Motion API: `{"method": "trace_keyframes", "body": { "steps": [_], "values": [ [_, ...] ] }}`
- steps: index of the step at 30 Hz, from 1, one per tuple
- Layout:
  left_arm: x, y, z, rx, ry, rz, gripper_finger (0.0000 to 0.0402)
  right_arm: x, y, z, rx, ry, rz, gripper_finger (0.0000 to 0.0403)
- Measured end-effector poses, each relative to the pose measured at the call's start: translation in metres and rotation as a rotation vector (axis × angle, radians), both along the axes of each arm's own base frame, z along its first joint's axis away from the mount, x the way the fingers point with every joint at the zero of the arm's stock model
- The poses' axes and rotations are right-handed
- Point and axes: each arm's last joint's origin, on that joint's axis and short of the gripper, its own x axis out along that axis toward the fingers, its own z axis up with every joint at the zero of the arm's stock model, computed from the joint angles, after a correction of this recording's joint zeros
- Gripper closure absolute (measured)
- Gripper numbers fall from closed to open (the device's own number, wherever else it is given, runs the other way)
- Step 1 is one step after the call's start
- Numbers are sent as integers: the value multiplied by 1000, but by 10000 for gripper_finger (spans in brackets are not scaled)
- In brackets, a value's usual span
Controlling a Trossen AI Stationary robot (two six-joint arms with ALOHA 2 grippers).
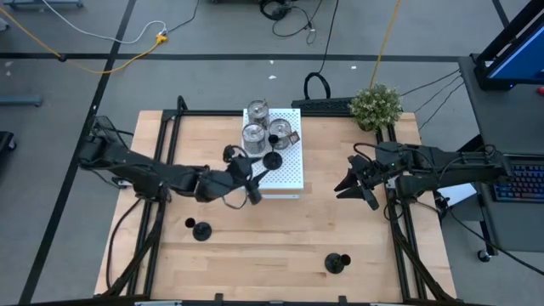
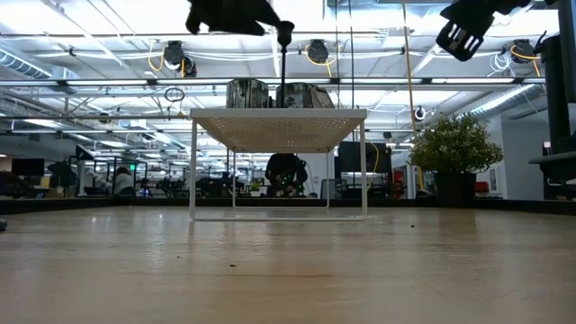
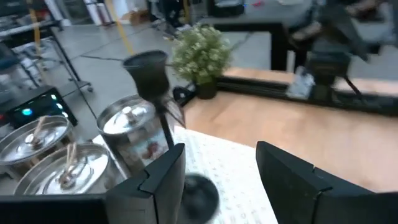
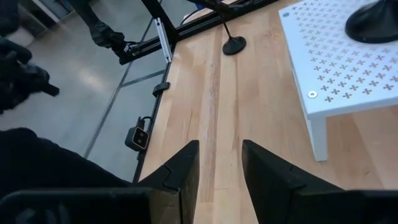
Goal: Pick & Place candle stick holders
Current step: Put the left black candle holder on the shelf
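Now the left gripper [image 1: 252, 189], fingers apart, hangs beside a black holder [image 1: 272, 159] with round base and thin stem, upright on the board [image 1: 289, 170] by three shiny silver holders [image 1: 253, 134].

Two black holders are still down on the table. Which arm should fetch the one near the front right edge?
Right, probably. The right gripper is open, empty and on that holder's side. The left gripper is busy at the white board, beside a black holder standing there.

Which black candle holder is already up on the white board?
The black holder near the white board's middle, beside the left gripper; the other two stand on the table.
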Motion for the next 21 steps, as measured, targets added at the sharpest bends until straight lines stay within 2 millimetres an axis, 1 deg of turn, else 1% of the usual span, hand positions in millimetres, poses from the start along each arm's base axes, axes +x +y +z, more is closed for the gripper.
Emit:
{"method": "trace_keyframes", "body": {
  "steps": [3,6,10,13,16,21],
  "values": [
    [-6,-12,9,-28,17,-29,199,0,0,0,-36,-15,17,292],
    [-17,-21,12,-67,113,-15,199,0,0,0,-70,-30,33,292],
    [-30,-26,29,-210,170,31,199,0,0,0,-101,-42,45,292],
    [-41,-29,34,-367,252,41,199,0,0,0,-111,-45,44,292],
    [-52,-32,37,-574,341,48,199,1,-1,0,-133,-41,2,292],
    [-73,-35,27,-901,575,152,199,1,-3,-1,-174,-45,-34,292]
  ]
}}
